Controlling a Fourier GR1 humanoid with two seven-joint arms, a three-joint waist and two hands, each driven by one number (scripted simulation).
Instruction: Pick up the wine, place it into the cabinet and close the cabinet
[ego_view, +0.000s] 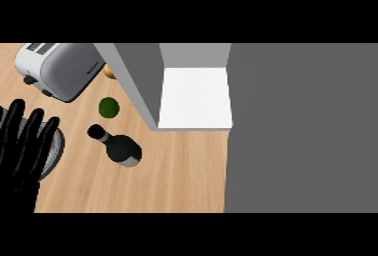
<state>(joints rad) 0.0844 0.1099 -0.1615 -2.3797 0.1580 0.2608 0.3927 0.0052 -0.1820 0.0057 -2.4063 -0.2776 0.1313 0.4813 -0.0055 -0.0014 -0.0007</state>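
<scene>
Showing one wine bottle (118, 146) | one toaster (60, 69) | one lime (109, 106) | one hand (26, 142)

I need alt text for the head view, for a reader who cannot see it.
A dark wine bottle stands on a wooden counter, left of an open cabinet with a white shelf. The left hand rests open at the left edge; a toaster and a lime sit behind.

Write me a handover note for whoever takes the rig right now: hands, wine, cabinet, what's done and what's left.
Left hand: open, fingers up, resting at the view's left edge. Right hand: not in view.
Wine bottle: upright on the counter, untouched, beside the lime, in front of the toaster.
Cabinet: open, white shelf showing, nothing on it.
Done: nothing yet.
Left: grasp the bottle, set it inside, close the cabinet.
</scene>
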